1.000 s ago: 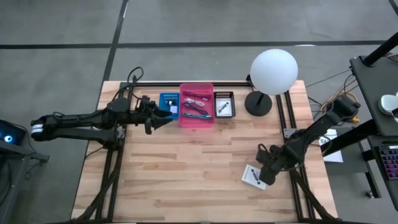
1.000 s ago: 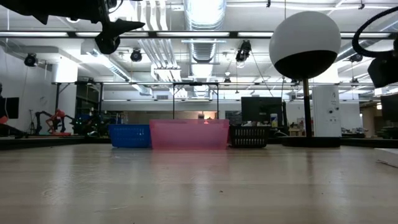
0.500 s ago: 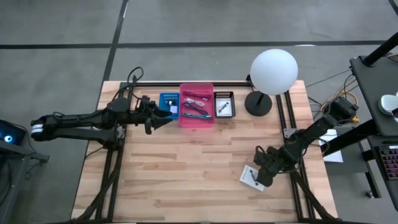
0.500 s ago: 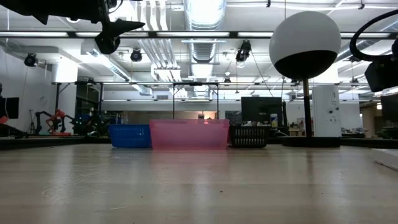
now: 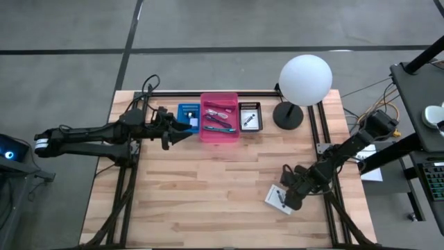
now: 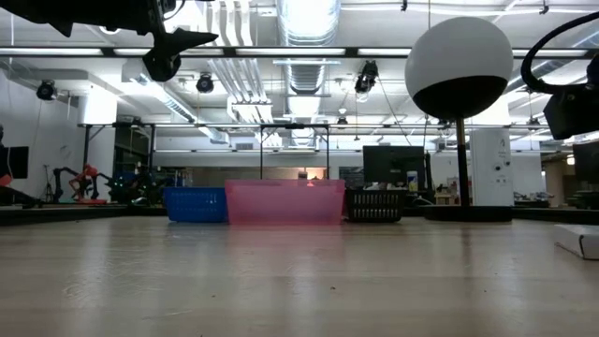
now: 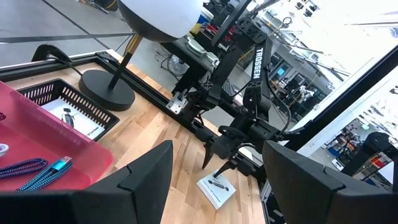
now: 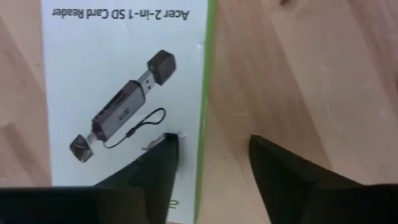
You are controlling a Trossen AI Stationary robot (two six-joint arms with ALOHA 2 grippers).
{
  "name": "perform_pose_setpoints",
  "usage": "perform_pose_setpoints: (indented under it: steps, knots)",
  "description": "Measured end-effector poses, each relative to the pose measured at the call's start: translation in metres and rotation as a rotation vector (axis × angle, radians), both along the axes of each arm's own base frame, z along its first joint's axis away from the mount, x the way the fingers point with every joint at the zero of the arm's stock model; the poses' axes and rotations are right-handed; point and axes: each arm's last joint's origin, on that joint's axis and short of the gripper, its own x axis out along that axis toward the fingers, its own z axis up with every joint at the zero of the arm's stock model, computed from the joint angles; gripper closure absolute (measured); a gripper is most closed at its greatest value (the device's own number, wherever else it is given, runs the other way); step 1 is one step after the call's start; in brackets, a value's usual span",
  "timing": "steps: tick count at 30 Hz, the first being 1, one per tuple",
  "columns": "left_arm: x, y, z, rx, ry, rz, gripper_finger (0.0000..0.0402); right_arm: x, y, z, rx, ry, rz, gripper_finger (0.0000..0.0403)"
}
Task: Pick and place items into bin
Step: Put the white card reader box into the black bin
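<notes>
Handling judgement: the white card box [image 8: 124, 93] looks light, stiff and thin, lying flat on the table [image 5: 208, 194]; grip it across 1 long edge, since a flat pinch from above would likely slip. Its face shows a printed SD card reader and a green edge stripe. The right tool [image 8: 211, 162] hangs directly over it, fingers parted astride that edge, holding nothing. The left tool [image 5: 182, 129] waits open beside the pink bin [image 5: 219, 117].
</notes>
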Motion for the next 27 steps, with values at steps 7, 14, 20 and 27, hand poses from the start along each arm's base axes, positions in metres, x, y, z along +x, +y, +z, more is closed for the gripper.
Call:
perform_pose_setpoints:
  steps: [7, 14, 20, 27]
  knots:
    - [0.000, 0.000, 0.000, 0.000, 0.000, 0.000, 0.0169, 0.000, 0.002, 0.002, 0.055, 0.021, 0.007, 0.0334]
    - [0.000, 0.000, 0.000, 0.000, 0.000, 0.000, 0.0169, -0.002, 0.002, 0.004, 0.098, 0.032, -0.038, 0.0389]
    - [0.000, 0.000, 0.000, 0.000, 0.000, 0.000, 0.0169, 0.000, -0.001, 0.013, 0.103, -0.060, -0.198, 0.0393]
    - [0.000, 0.000, 0.000, 0.000, 0.000, 0.000, 0.0169, 0.004, -0.012, 0.029, 0.102, -0.226, -0.461, 0.0394]
